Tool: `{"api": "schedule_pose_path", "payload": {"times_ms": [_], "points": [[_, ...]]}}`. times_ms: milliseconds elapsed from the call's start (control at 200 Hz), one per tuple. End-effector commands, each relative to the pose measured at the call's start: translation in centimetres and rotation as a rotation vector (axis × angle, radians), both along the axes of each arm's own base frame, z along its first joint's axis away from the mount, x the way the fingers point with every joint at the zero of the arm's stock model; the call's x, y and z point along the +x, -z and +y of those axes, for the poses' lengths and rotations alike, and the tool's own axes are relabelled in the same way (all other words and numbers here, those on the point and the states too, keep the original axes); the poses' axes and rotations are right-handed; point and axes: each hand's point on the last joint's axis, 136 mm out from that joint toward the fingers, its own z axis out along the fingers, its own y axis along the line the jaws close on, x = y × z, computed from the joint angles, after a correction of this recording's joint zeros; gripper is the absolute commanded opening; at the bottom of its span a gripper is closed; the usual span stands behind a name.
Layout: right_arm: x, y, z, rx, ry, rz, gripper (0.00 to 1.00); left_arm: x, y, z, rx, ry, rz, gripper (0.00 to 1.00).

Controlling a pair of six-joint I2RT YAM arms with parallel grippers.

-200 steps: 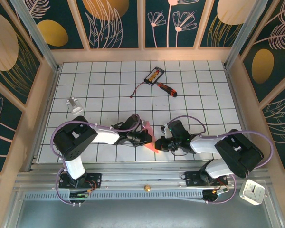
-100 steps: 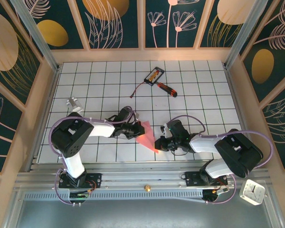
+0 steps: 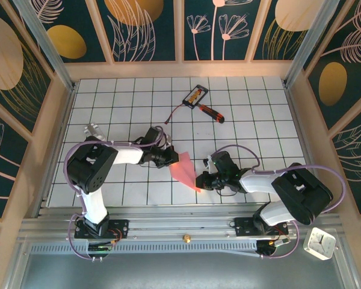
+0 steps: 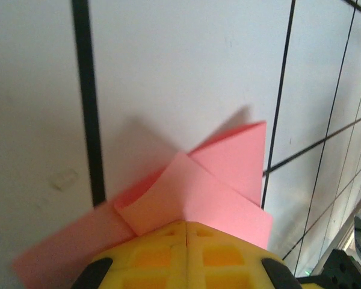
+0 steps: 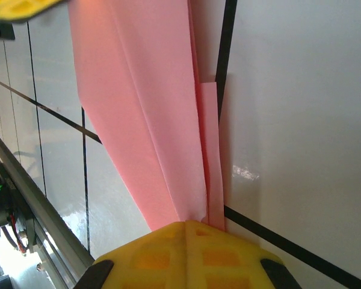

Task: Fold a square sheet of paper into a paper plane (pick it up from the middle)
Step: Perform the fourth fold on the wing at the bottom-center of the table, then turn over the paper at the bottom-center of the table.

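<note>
The square sheet of paper is folded into a pink-red pointed paper plane [image 3: 184, 168] that slants between my two grippers, just above the tiled table. My left gripper [image 3: 171, 158] is shut on its wide rear end. In the left wrist view the yellow fingers [image 4: 168, 253] meet over layered flaps of the paper [image 4: 222, 174]. My right gripper [image 3: 200, 180] is shut on the narrow tip. In the right wrist view the long creased paper [image 5: 138, 108] runs away from the closed gripper [image 5: 186, 224] toward the left gripper's yellow finger [image 5: 18, 7].
A red-handled screwdriver [image 3: 212, 112], a small black-and-orange card [image 3: 195, 95] and a thin cable [image 3: 173, 114] lie at the back of the table. A small silvery object [image 3: 95, 132] sits at the left. A metal rail [image 3: 186, 232] runs along the near edge.
My left gripper has moved away from the bases and to the left, sliding along the paper, so more of the paper now shows. The right gripper has stayed put.
</note>
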Motion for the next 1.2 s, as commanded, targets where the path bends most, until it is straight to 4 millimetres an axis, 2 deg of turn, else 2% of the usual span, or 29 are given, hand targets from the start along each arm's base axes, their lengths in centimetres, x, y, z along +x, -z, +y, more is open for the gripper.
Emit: {"api": "schedule_pose_path", "payload": {"times_ms": [0,175,300,360,445,505,520,621,781,836,901,1061,1196], "points": [[-3.8,4.9,-4.8,-0.230,0.025,0.164,0.00,3.3,2.8,4.5,0.186,-0.112,-0.043,0.00],[-3.9,4.8,-4.8,-0.224,0.029,0.166,0.00,4.8,3.5,6.4,0.232,-0.128,-0.050,0.00],[-3.3,3.8,-4.1,-0.189,0.017,0.137,0.00,6.4,2.0,7.2,0.219,-0.146,-0.085,0.00],[-2.4,2.1,-3.0,-0.137,-0.003,0.083,0.00,6.8,0.4,7.0,0.199,-0.145,-0.120,0.00],[-1.0,-1.5,-1.2,-0.031,-0.024,-0.014,0.00,6.4,-2.4,6.3,0.116,-0.156,-0.156,0.03],[0.0,-4.1,-0.5,0.030,-0.017,-0.091,0.04,5.3,-3.8,6.0,0.062,-0.170,-0.168,0.07],[0.2,-4.6,-0.5,0.039,-0.012,-0.107,0.05,5.1,-5.0,5.9,0.038,-0.175,-0.190,0.08],[2.1,-6.4,-0.8,0.062,0.054,-0.184,0.13,2.8,-6.6,5.3,-0.034,-0.187,-0.203,0.14],[6.0,-6.2,-0.8,-0.020,0.116,-0.258,0.23,1.2,-6.6,5.4,-0.057,-0.192,-0.191,0.17],[6.7,-5.6,-0.3,-0.038,0.102,-0.249,0.27,1.0,-6.3,5.4,-0.051,-0.186,-0.184,0.17],[7.4,-4.9,0.2,-0.056,0.090,-0.246,0.36,0.9,-6.2,5.4,-0.050,-0.181,-0.180,0.17],[8.2,-4.0,1.3,-0.051,0.055,-0.239,0.36,0.7,-6.1,5.3,-0.051,-0.173,-0.178,0.18],[8.1,-3.7,2.0,-0.019,0.038,-0.226,0.33,0.5,-5.7,5.4,-0.043,-0.170,-0.168,0.18]]}}
